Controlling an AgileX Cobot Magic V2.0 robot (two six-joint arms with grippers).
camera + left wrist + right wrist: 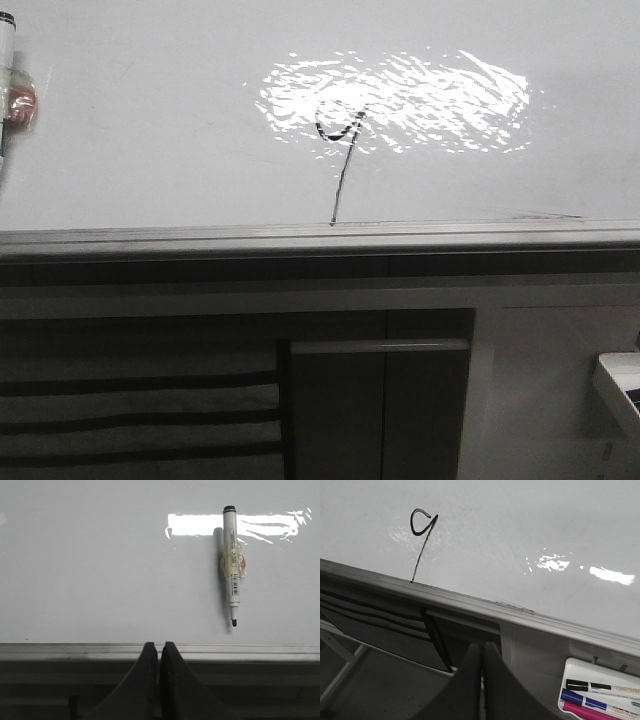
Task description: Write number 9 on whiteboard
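The whiteboard [150,150] is large, glossy and white-grey, with a grey edge rail. A black number 9 [340,125] is drawn on it inside the bright glare, its long tail slanting down to the rail. The 9 also shows in the right wrist view [422,527]. An uncapped white marker [232,570] lies on the board in the left wrist view; its end shows at the front view's left edge [8,60]. My left gripper [159,647] is shut and empty, below the rail. My right gripper [482,650] is shut and empty, below the board. Neither gripper shows in the front view.
A grey cabinet with dark slats [140,410] stands under the board. A white tray [600,687] with black, blue and pink markers sits at the right; its corner shows in the front view [620,385].
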